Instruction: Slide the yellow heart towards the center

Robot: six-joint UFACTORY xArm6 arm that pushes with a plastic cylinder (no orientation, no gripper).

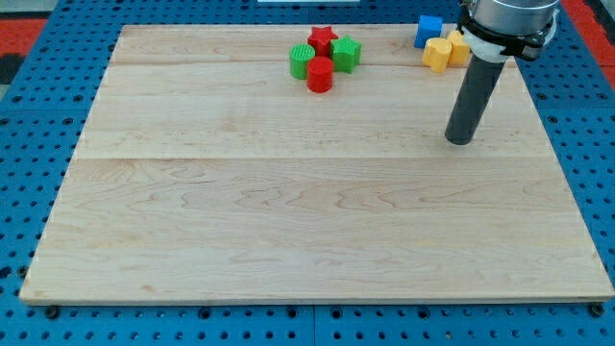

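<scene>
The yellow heart lies near the board's top right, beside a second yellow block partly hidden by the arm. A blue block sits just above them. My tip rests on the board below and slightly right of the yellow heart, apart from it.
A cluster sits at the top middle: a red star, a green block, a green cylinder and a red cylinder. The wooden board lies on a blue perforated table.
</scene>
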